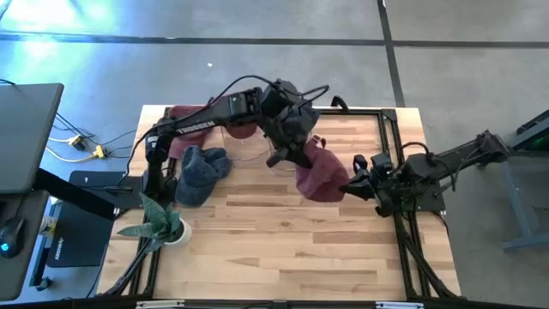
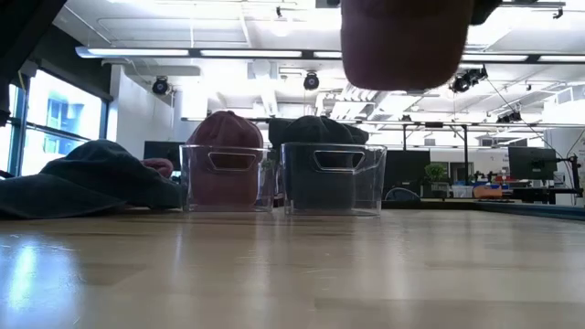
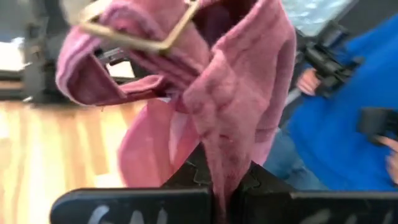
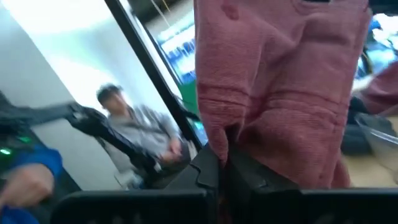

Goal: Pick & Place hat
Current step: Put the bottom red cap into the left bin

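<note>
Wooden table [image 1: 257, 249], two clear bins [image 2: 227, 178] at the back. Left gripper [image 1: 296, 142] and right gripper [image 1: 360, 183] both pinched shut on the maroon hat [image 1: 319, 176], held up in the air just in front of the bins. Picked up, not dropped in yet. Blue hat [image 1: 199, 172] lying left of the bins, waiting.

A dusty-pink knitted fabric hat [image 1: 319, 172] is hanging crumpled above the wooden table, nearer its right edge than its left and roughly midway between far and near edges. It is being pinched at two spots on its cloth, sagging in loose folds, with a brass-coloured buckle strap [image 3: 134, 34] showing in the left wrist view.
</note>
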Robot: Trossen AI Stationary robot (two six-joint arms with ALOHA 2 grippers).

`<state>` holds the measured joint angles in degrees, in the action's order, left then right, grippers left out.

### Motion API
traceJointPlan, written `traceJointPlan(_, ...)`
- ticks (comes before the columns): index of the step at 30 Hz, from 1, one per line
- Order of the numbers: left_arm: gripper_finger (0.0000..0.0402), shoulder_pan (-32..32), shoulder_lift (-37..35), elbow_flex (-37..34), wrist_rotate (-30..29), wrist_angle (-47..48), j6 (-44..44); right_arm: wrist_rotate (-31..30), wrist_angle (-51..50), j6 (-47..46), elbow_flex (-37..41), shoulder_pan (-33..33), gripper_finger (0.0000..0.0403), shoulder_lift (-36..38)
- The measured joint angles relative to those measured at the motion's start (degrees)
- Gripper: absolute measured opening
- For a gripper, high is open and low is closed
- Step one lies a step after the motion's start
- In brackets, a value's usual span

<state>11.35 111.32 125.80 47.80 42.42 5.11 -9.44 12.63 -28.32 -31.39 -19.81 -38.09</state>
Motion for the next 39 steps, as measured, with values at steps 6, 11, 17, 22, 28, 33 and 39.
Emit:
traceJointPlan(6, 0.0000, 1.9, -1.6, 0.0, 8.7, 3.4, -5.1, -1.9, -13.3, -0.2, -15.7, -3.9, 0.0005, -6.7)
traceJointPlan(11, 0.0000, 3.2, -2.9, -0.1, 17.8, 8.2, -11.7, -3.5, -15.7, -1.8, -24.2, -6.9, 0.0003, -12.9)
traceJointPlan(17, 0.0004, 3.3, -3.1, 0.0, 28.9, 8.9, -15.2, -6.7, -16.4, -3.0, -29.7, -8.1, 0.0002, -18.7)
traceJointPlan(22, 0.0043, 3.3, -2.8, 0.1, 36.4, 8.5, -13.7, -10.7, -16.0, -6.1, -32.1, -8.1, 0.0003, -20.4)
traceJointPlan(28, 0.0142, 3.3, -2.3, 0.0, 41.8, 8.4, -14.2, -20.4, -13.7, -6.3, -33.2, -8.5, 0.0003, -20.3)
traceJointPlan(33, 0.0203, 3.3, -2.4, 0.0, 42.0, 10.2, -21.8, -25.6, -10.3, -5.9, -33.2, -8.5, 0.0003, -20.3)
traceJointPlan(39, 0.0209, 2.9, -2.4, 0.0, 42.1, 16.8, -28.9, -28.2, -5.0, -2.4, -33.2, -8.5, 0.0002, -20.3)
